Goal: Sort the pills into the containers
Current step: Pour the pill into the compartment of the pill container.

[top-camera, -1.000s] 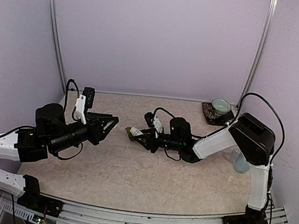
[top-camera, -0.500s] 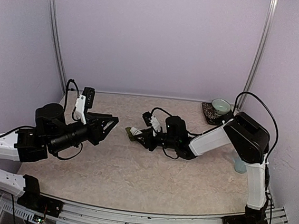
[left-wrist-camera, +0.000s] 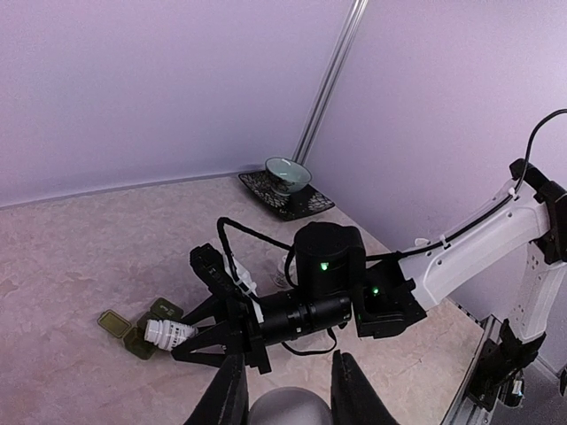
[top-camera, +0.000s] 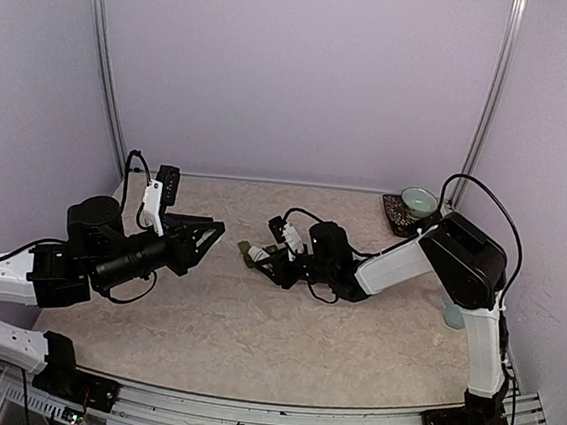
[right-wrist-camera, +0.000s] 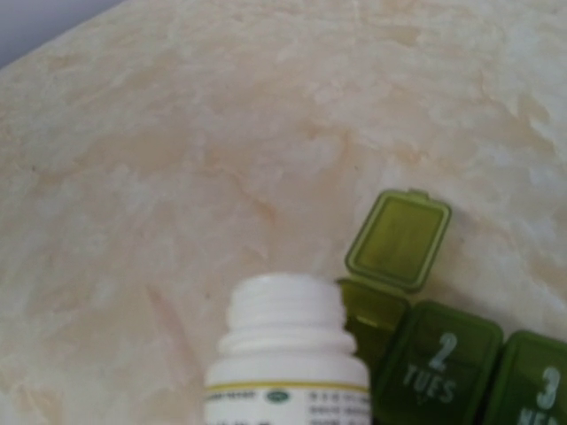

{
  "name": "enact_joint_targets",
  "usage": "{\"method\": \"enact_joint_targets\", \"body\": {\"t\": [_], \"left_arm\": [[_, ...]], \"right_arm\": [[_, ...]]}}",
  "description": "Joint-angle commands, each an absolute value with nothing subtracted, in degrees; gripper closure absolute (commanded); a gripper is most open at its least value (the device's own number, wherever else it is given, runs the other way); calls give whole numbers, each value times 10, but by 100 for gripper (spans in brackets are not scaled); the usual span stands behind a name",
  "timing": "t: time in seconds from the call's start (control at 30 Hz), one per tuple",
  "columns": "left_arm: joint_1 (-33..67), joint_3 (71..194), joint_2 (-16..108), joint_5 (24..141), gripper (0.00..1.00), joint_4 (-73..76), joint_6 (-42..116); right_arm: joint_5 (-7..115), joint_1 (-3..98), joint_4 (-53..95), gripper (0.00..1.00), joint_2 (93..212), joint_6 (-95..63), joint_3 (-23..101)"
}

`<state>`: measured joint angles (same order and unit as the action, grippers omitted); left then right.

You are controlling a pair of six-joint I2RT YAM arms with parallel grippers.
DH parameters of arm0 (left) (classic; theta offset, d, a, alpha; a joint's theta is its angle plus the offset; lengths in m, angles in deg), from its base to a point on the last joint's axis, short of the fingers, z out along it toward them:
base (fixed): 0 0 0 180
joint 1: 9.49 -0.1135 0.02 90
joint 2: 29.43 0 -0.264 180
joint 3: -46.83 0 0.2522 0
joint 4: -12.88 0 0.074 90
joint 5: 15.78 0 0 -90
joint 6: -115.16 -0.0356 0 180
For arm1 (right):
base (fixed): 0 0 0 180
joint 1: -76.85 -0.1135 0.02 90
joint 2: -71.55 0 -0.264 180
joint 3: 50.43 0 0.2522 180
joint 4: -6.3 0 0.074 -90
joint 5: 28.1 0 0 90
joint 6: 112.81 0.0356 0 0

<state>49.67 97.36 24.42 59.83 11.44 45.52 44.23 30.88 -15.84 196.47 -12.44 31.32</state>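
The containers (right-wrist-camera: 434, 363) are a dark green strip on the table. The end compartment's lid (right-wrist-camera: 399, 237) is flipped open, and the two beside it are shut. My right gripper (top-camera: 262, 258) is shut on a white pill bottle (right-wrist-camera: 288, 354). The bottle lies level, uncapped, its mouth next to the open compartment. No pills show. From the left wrist view the bottle (left-wrist-camera: 168, 332) lies over the containers (left-wrist-camera: 133, 341), held by the right gripper (left-wrist-camera: 190, 335). My left gripper (top-camera: 209, 231) hangs left of them, shut on a grey rounded cap (left-wrist-camera: 283, 409).
A green bowl (top-camera: 418, 200) on a dark saucer stands at the back right corner. A pale blue mug (top-camera: 451, 314) sits by the right arm's base link. A small pale thing (left-wrist-camera: 288, 266) lies behind the right wrist. Purple walls enclose the table.
The right arm has slid a little to the left with the bottle, its elbow swinging left and covering more of the mug. The left arm has not moved.
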Motion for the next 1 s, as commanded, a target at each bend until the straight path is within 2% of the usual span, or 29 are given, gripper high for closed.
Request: {"method": "enact_joint_targets", "body": {"t": [0.0, 0.97], "left_arm": [[493, 972, 236, 602, 82, 117, 456], [494, 962, 225, 600, 82, 123, 460]], "right_arm": [[450, 313, -142, 99, 1980, -118, 328], [470, 313, -21, 100, 1964, -126, 370]]}}
